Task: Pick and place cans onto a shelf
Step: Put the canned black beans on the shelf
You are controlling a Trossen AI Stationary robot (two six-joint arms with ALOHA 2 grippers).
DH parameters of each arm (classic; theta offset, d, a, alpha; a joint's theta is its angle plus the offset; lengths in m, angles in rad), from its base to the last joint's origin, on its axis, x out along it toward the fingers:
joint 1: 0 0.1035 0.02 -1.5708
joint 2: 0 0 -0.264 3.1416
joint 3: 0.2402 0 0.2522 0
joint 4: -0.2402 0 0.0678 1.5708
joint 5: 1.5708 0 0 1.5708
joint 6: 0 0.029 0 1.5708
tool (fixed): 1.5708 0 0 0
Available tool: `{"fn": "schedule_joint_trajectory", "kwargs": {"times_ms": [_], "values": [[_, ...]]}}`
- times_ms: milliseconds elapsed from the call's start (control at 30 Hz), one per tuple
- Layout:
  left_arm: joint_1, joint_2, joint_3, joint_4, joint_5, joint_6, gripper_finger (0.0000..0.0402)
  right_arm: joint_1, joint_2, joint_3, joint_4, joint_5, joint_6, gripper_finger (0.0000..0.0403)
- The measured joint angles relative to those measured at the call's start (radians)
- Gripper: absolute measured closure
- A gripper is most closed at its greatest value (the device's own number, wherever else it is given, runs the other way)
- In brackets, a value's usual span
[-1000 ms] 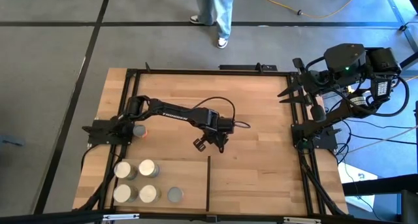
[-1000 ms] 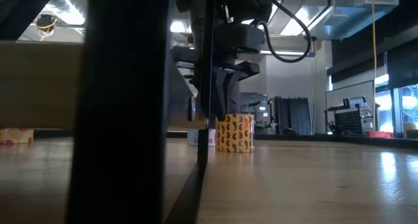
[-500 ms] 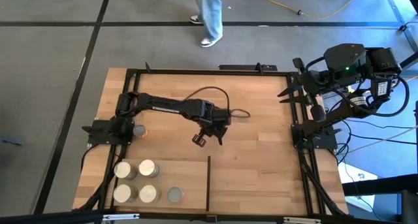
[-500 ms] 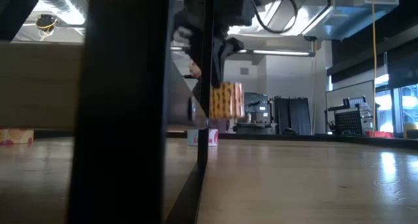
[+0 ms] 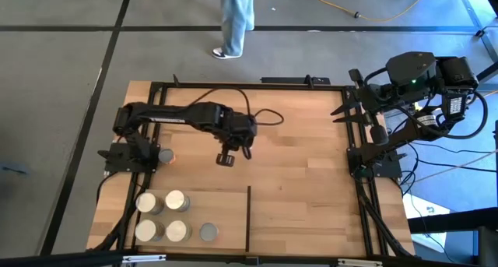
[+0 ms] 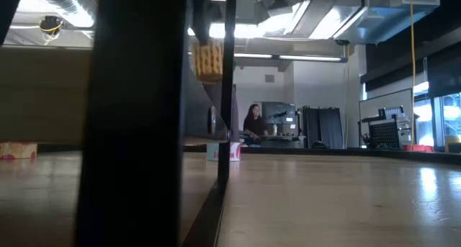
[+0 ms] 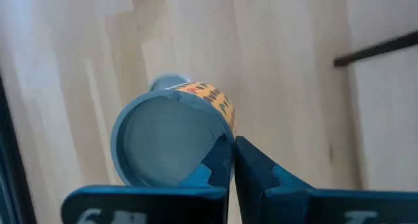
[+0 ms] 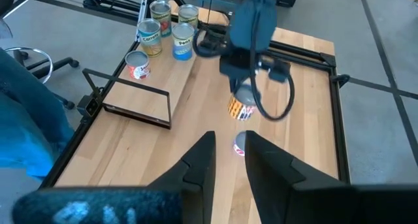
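Five cans (image 5: 165, 216) (upright) on shelf (image 5: 226, 212)

We note the dark left arm stretched over the table's middle, its two-finger left gripper (image 5: 226, 157) raised, fingers (image 7: 251, 168) pinched together on a yellow-patterned can (image 7: 171, 140). The dark right arm is folded at the table's right edge, right gripper (image 8: 227, 160) parted.

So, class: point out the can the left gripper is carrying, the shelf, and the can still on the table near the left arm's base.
carried can (image 7: 163, 145), left wrist view, round end
shelf (image 5: 226, 220), high view, bare wood panel
table can (image 5: 164, 156), high view, top
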Motion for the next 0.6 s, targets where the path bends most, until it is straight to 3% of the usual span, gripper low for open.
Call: {"fn": "schedule_joint_trajectory", "kwargs": {"times_ms": [367,600], "values": [[-0.074,-0.066,-0.003,-0.120,0.031,-0.104,0.0401,0.000,0.000,0.000,0.000,0.000,-0.003,0.0318],[-0.165,-0.077,-0.109,-0.112,0.102,-0.196,0.0401,0.000,0.000,0.000,0.000,0.000,-0.037,0.0318]]}}
